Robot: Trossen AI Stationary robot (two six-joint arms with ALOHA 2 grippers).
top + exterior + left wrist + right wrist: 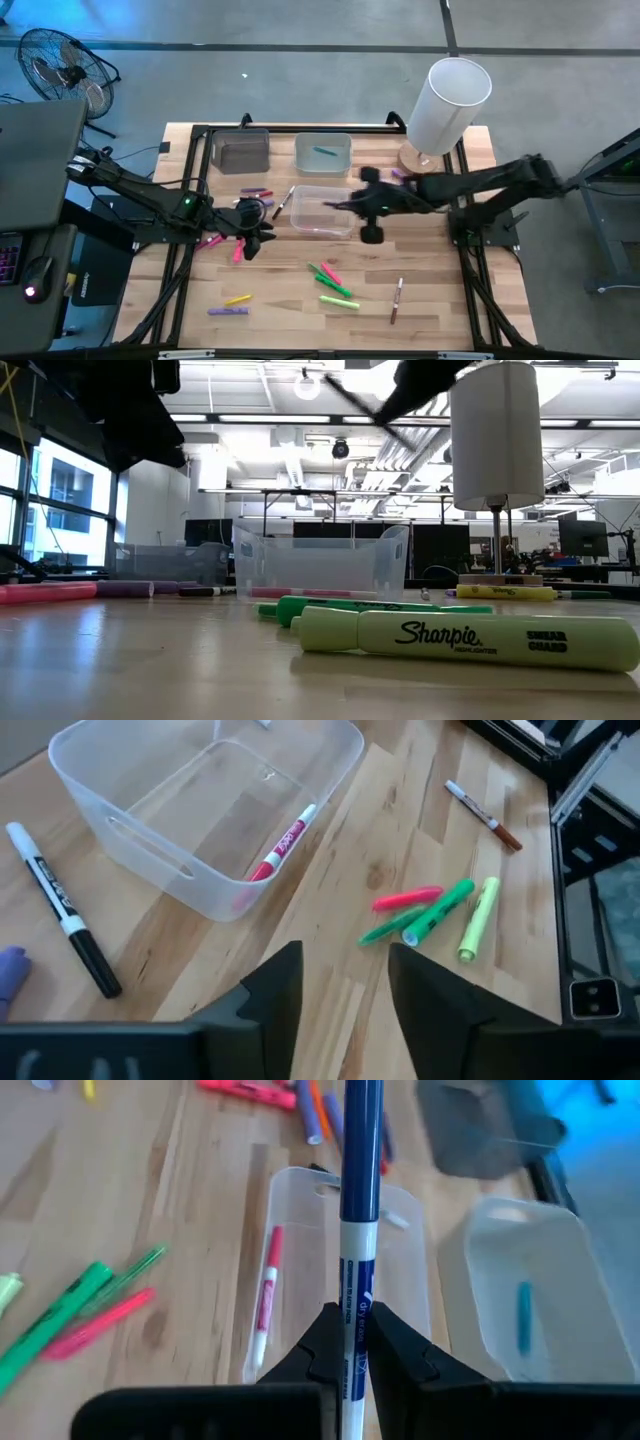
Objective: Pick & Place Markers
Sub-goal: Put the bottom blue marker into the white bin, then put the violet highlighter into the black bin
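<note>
My right gripper (353,1342) is shut on a white-barrelled marker with a blue cap (360,1140). It hovers over the middle clear bin (322,212), where a red marker (265,1300) lies. My left gripper (345,985) is open and empty above the wood, left of that bin, and it also shows in the high view (256,238). Loose markers lie on the table: pink and purple ones (225,243) by the left gripper, and red, green and yellow ones (335,285) toward the near side. A black marker (65,910) lies beside the bin. My right gripper pinches the marker's white barrel (352,1305) between its two fingers. The fingers come from the table's right, and the marker lies crosswise to them with its blue cap end (362,1120) pointing up. The marker is lifted clear above the middle bin.
A grey bin (243,152) and a clear bin (323,152) holding a blue marker stand at the far side. A white lamp on a wooden stand (445,105) stands at the far right. A brown-tipped marker (397,298) lies near the front.
</note>
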